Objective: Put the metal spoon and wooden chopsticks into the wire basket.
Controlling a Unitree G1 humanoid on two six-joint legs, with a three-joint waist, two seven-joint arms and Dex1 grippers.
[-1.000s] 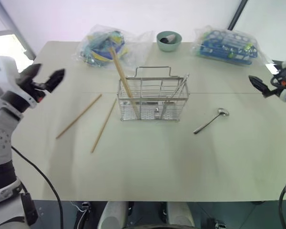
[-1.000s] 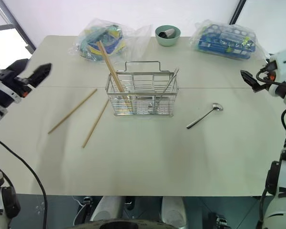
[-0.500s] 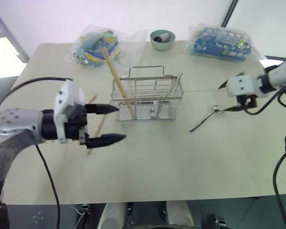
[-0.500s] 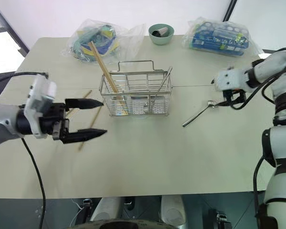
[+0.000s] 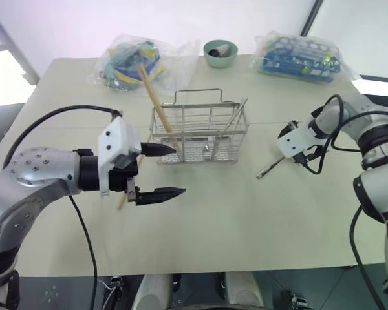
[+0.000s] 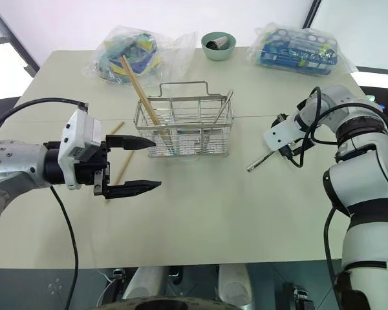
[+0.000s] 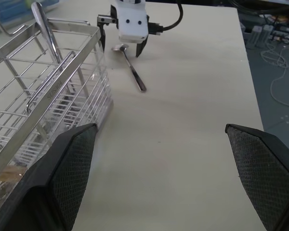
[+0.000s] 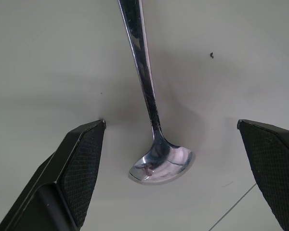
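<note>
Left eye view: basket (image 5: 200, 132) stands mid-desk (image 5: 246, 219), two chopsticks (image 5: 157, 106) leaning up out of its left end, a metal utensil leaning at its right end. Left hand (image 5: 161, 171) hangs just in front-left of the basket, fingers spread wide, holding nothing. Another chopstick (image 5: 125, 194) lies on the desk left of the basket, mostly hidden behind that hand. Spoon (image 5: 269, 169) lies flat on the desk right of the basket. Right hand (image 5: 296, 150) sits over the spoon's bowl end, fingers spread, not gripping.

Right eye view: green bowl (image 6: 218, 45) on the desk behind the basket, plastic bags behind it to either side.

Left wrist view: basket corner close by the left hand's fingers; beyond the basket, spoon flat on the desk with the right hand straddling its bowl end.

Right wrist view: spoon bowl lies between the two spread fingers (image 8: 77, 168), apart from both, handle running away from the hand.
</note>
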